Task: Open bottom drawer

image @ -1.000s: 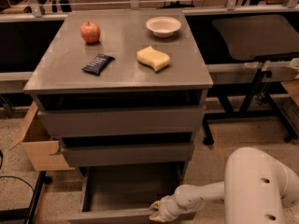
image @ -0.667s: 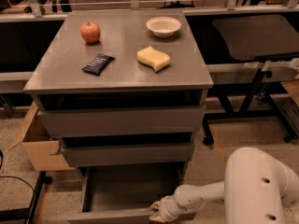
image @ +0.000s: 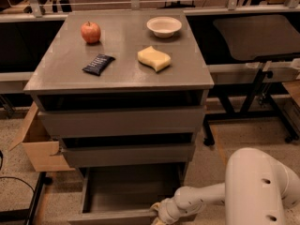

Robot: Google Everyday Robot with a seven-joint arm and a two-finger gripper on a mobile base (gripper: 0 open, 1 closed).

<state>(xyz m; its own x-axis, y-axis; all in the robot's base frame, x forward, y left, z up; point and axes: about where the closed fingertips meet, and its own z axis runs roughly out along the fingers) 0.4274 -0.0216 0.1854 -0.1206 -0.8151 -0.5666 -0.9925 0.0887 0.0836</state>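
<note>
Risks losing the bottom drawer (image: 126,193), already pulled well out beneath the two upper drawers (image: 122,121), through a slip of the gripper (image: 158,215) off the front lip's right end; cannot tell whether clamped or loose. Could skew it too, pulling off-centre. Compared with a second ago, shows the gripper still at the front edge.

The gripper (image: 158,214) stays at the bottom drawer's (image: 124,191) front edge.

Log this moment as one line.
grey handleless bottom drawer: pulled open | white gripper: at drawer's front edge, right end
</note>
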